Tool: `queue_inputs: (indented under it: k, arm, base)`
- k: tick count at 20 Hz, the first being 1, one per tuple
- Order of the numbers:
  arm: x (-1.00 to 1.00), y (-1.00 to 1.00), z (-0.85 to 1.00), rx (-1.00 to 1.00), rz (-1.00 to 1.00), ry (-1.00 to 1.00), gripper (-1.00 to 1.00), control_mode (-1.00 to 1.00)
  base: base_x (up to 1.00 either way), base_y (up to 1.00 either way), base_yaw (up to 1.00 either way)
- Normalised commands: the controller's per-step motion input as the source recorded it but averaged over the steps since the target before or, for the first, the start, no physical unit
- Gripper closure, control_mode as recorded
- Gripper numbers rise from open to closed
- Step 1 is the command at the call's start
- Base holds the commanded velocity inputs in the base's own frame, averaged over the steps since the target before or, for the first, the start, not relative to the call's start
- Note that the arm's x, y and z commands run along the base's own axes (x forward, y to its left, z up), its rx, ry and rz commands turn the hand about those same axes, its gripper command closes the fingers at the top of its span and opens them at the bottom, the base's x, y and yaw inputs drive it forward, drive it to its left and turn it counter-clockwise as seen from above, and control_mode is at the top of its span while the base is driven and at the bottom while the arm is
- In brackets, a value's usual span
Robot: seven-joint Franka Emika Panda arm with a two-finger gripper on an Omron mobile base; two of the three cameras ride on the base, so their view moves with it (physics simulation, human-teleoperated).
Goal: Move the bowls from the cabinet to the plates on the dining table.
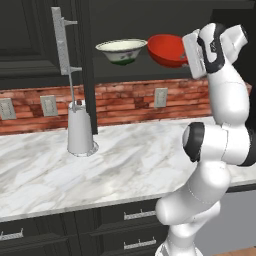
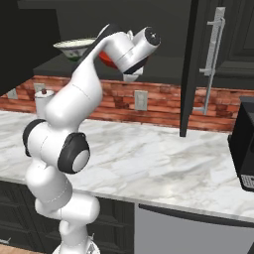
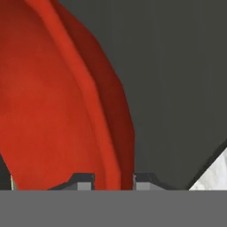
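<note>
We find the black cabinet (image 1: pixel 30 50) standing open above the marble bench (image 1: pixel 120 165), its door (image 1: pixel 89 65) swung out edge-on with the long silver handle (image 1: pixel 62 40) facing us. On its shelf, leftmost, sits the cream-white bowl (image 1: pixel 121 51) with green markings, upright and with nothing visible inside. Just to its right is the red bowl (image 1: pixel 167 50), tilted, its opening turned toward the arm. In the hand view we see the end effector (image 3: pixel 113 182) straddling the red bowl's rim, one fingertip (image 3: pixel 82 181) inside the wall and the other outside; the tips are drawn close on the rim, so we read it as pinching the red bowl. On the bench below the open door stands a white-grey paper towel roll on a holder. Wall outlets (image 1: pixel 160 97) are set in the brick behind. In the right base view a dark appliance (image 2: pixel 244 144) sits at the far right of the bench
</note>
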Motion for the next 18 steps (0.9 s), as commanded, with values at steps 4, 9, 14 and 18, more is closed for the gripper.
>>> queue_inputs:
  k: [4,9,14,18]
  arm:
    - [-0.19,0.20,0.10,-0.07,-0.01,-0.09,1.00,-1.00]
    - [-0.22,0.08,0.10,-0.08,-0.01,-0.11,1.00,-1.00]
    - [-0.13,-0.33,0.00,-0.06,-0.03,-0.09,1.00,-1.00]
    - [-0.16,-0.52,-0.01,-0.05,-0.03,-0.06,1.00,-1.00]
  base:
    - [0.00,0.00,0.00]
    - [0.00,0.00,0.00]
    - [0.00,0.00,0.00]
    - [0.00,0.00,0.00]
